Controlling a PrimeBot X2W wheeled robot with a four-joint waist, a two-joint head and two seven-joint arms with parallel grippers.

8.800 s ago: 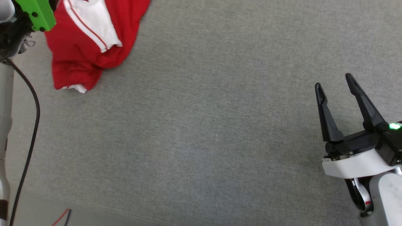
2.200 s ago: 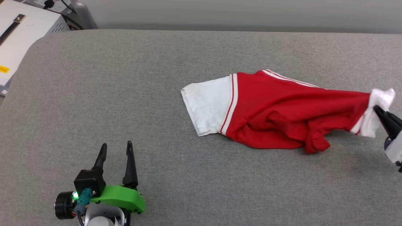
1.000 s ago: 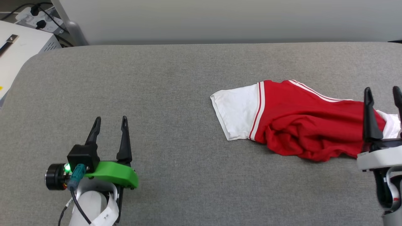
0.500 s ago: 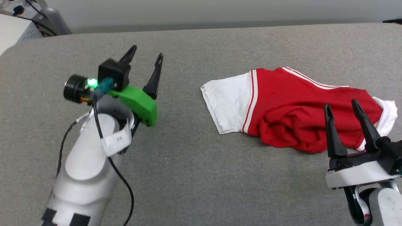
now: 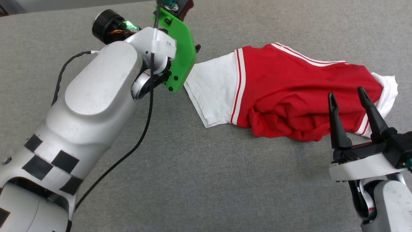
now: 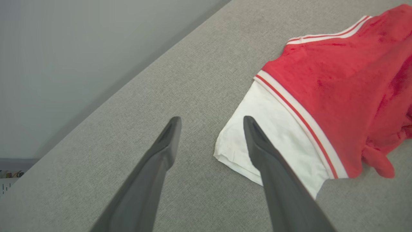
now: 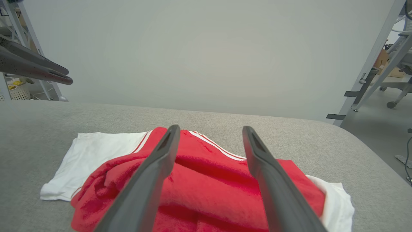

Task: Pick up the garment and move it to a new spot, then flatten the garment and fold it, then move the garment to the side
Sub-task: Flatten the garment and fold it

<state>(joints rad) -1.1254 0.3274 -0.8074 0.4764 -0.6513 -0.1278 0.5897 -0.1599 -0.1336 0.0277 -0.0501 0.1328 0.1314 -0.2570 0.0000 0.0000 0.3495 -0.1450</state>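
Loosely bunched, the garment (image 5: 289, 96) lies on the right part of the grey fabric-covered desk (image 5: 206, 180), short of its far edge, with bare cloth surface on every side of it. One white sleeve (image 5: 212, 93) lies spread flat at its left end, set off from the red body by striped trim (image 5: 238, 87), while a second white sleeve (image 5: 384, 93) pokes out at the end nearest the desk's right edge. The red body is heaped in soft folds along its near side. The left tool (image 6: 211, 120) is reached in from the left behind its green bracket (image 5: 180, 48), fingers splayed and empty; in the left wrist view one finger crosses the flat sleeve's outer hem and the other is over bare desk, though whether either touches cannot be told. The right tool (image 5: 345, 93) is at the garment's near side, toward its right end, released and holding nothing, its two dark fingers pointing at the far edge and overlapping the red folds. A pale wall (image 7: 206, 48) rises beyond the desk's far edge.
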